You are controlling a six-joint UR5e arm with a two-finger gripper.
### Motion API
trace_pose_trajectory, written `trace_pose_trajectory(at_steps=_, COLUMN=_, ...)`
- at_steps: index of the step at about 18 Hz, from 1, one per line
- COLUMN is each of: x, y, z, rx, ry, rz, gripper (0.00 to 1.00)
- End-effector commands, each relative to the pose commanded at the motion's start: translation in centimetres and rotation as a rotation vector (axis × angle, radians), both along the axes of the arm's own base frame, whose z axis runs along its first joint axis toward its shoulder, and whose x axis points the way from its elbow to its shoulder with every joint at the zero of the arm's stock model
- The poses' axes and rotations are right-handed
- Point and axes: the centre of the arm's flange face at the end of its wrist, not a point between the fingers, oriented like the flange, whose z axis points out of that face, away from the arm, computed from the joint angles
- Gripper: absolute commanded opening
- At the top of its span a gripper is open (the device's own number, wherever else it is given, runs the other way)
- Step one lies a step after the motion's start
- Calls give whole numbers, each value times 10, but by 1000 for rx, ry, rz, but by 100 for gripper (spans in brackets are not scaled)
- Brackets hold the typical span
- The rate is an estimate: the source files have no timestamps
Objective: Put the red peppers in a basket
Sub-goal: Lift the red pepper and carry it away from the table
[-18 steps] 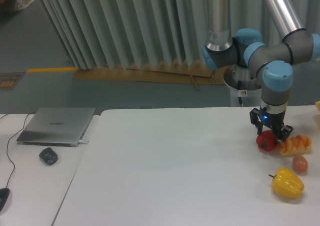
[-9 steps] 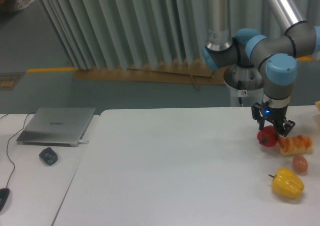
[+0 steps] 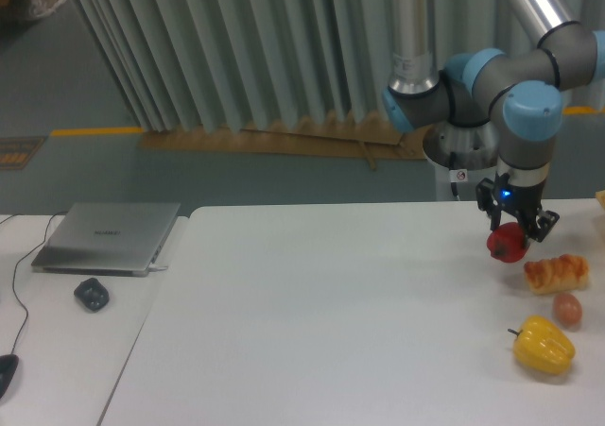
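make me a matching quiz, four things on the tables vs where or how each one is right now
Things:
1. red pepper
2. yellow pepper
3. laptop
4. bread roll

States:
A. closed, on the left table
B. held in the claw, off the table
C. nearest the front edge, on the right
D. lying just below and right of the claw

Pairs: 1-B, 2-C, 3-A, 4-D

Top of red pepper [image 3: 508, 245] behind the fingers [image 3: 495, 220].

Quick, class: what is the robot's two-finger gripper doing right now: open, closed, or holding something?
Gripper: closed on the small glossy red bell pepper, held clear of the white table.
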Motion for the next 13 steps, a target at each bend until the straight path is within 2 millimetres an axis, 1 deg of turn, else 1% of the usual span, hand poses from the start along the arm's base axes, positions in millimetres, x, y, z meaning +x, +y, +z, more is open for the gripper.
trace_pose_trajectory(at_steps=2, x=-15, y=-11, z=8, rx=-2, ry=-15, rz=-61, gripper=40)
trace_pose_trajectory(at_steps=9, x=-81, y=-74, z=21, rx=29, ry=-6, rz=-182, gripper=40)
trace_pose_trajectory(at_steps=12, x=-101, y=-93, z=31, rx=43, ry=12, rz=-251, gripper=40)
trace_pose_trajectory(at_steps=13, x=-106, y=-98, z=31, rx=46, ry=9, rz=-270, gripper=40)
